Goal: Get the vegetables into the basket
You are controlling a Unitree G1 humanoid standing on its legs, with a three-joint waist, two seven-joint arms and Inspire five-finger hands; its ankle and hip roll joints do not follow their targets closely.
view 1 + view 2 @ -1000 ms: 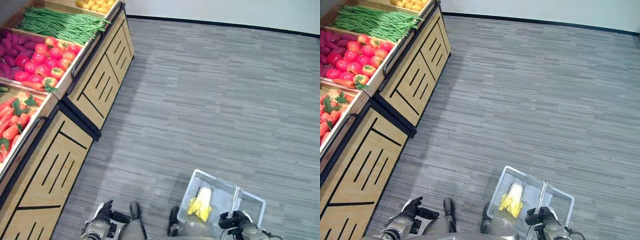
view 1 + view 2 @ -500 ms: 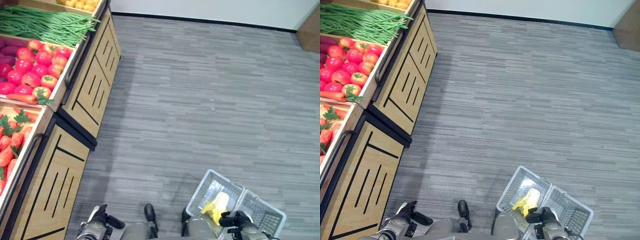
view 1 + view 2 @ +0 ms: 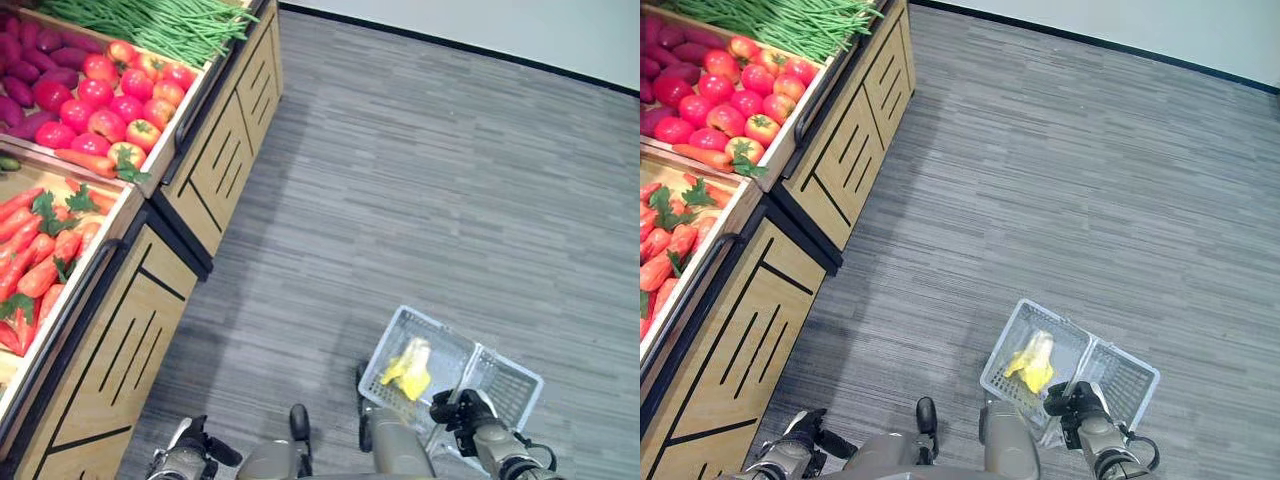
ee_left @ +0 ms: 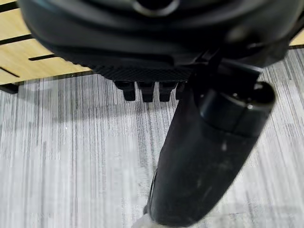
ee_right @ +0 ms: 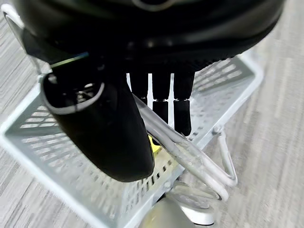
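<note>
- The wooden stand [image 3: 120, 330] with slanted bins is standing on the left, near the robot. It is holding orange carrots with green tops [image 3: 45, 250], red tomatoes [image 3: 115, 95], purple sweet potatoes [image 3: 30, 75] and long green beans [image 3: 170, 20].
- The left hand [image 3: 190, 462] is hanging low beside the stand, fingers spread, holding nothing.
- The right hand [image 5: 156, 95] is curling round the clear handle [image 5: 190, 156] of the white plastic basket [image 3: 505, 375].
- A pale yellow leafy vegetable [image 3: 410, 367] is lying inside the basket.
- The robot seems to be carrying the basket. The next move probably calls for reaching the left hand into a bin for another vegetable.
- The grey striped floor [image 3: 450, 180] is running to a pale wall [image 3: 520, 30].
</note>
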